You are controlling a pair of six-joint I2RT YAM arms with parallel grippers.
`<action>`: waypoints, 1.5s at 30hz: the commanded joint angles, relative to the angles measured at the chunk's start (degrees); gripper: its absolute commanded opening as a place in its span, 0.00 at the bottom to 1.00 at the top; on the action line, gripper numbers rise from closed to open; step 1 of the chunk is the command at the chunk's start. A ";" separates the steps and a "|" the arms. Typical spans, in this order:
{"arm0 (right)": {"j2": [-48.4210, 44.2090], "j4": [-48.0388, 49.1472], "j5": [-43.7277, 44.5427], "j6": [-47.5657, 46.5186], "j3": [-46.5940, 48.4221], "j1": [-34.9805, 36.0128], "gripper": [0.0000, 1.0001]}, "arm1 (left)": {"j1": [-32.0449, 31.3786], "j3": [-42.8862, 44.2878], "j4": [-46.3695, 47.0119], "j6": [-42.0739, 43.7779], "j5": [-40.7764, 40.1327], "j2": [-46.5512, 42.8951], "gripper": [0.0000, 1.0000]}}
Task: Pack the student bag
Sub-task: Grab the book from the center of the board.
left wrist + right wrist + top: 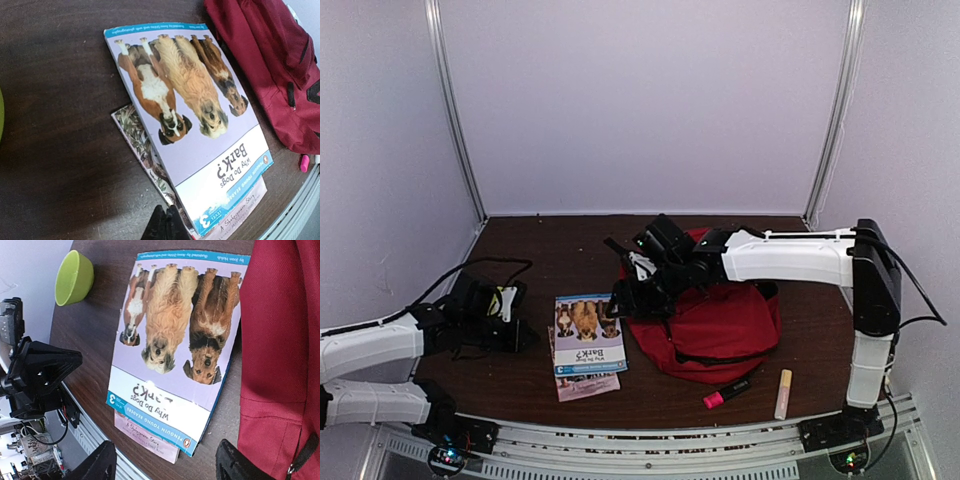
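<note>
The red student bag (720, 325) lies on the dark table, right of centre; its side also shows in the left wrist view (270, 65) and the right wrist view (280, 340). A "Why Do Dogs Bark?" book (588, 335) lies on a second, pink-edged book (586, 386) just left of the bag. My left gripper (523, 338) is low at the books' left side, its fingers (167, 225) shut together and empty by the lower book's edge. My right gripper (628, 295) hovers over the dog book's (175, 340) far right part beside the bag, wide open and empty (165, 467).
A pink highlighter (725, 393) and a cream marker (784, 393) lie near the front edge, right of the books. A green bowl (75, 277) stands left of the books, near my left arm. The metal rail (650, 440) runs along the table's front edge.
</note>
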 commanded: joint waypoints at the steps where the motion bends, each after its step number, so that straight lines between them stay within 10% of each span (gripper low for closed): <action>1: 6.21 -0.62 -4.42 -0.77 3.02 -1.18 0.68 | -0.46 1.30 0.85 -0.62 0.88 1.56 0.12; 8: 14.81 -8.64 -7.44 -4.74 12.27 -1.21 0.69 | -0.87 1.30 6.93 -1.32 1.24 8.94 0.45; 14: 19.50 -15.81 -6.17 -9.62 17.06 -2.58 0.70 | -2.17 2.06 13.20 -2.69 4.40 18.65 0.53; 24: 25.21 -20.80 -16.44 -12.29 27.41 -3.66 0.68 | -2.93 1.35 19.58 -4.04 5.21 25.77 0.40; 31: 19.32 13.43 -25.76 10.83 15.23 -2.64 0.60 | -3.92 -1.11 23.57 -7.15 4.75 27.11 0.35; 45: 13.10 29.66 -23.14 17.90 8.19 -0.61 0.40 | -5.18 -3.07 24.30 -8.39 3.36 27.12 0.21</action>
